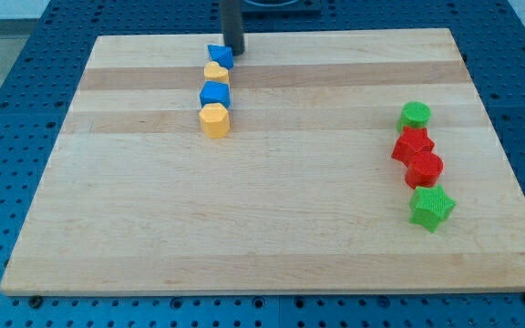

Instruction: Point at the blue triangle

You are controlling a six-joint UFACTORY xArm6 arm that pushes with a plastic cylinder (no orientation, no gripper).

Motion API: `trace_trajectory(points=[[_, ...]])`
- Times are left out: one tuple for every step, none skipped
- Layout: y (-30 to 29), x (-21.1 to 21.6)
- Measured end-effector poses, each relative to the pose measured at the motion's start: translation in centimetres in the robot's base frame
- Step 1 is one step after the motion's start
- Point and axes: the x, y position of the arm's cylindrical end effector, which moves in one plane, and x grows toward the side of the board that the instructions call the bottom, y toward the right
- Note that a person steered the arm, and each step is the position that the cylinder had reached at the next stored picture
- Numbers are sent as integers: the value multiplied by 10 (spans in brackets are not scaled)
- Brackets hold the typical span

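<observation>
My tip [235,51] rests at the top edge of the wooden surface [272,228], a little left of the view's middle. It sits just to the right of the blue triangle [220,56], so close that the 2 seem to touch, though I cannot tell for sure. The rod above it rises straight out of the view's top. The end effector is only this plain rod, with nothing that opens, closes or grips.

The blue triangle heads a short column of 4 blocks running toward the view's bottom. Right below it lies a yellow block [216,73] whose shape looks like a heart, then a blue block [215,93] with several flat sides, then a yellow block with 6 sides [214,119]. Each block touches or nearly touches the next.

Well apart, on the view's right, stands a second column of 4 blocks. A green round block [416,115] is at its top. Below it come a red block [413,145] of unclear shape and a red round-looking block [425,169], pressed together. A green star-like block [432,208] closes the column at the bottom.

The surface lies on a blue perforated bench [16,109].
</observation>
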Motion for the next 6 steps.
trace_trajectory(points=[[41,21],[49,16],[34,-23],[-20,-24],[-53,-20],[-76,-10]])
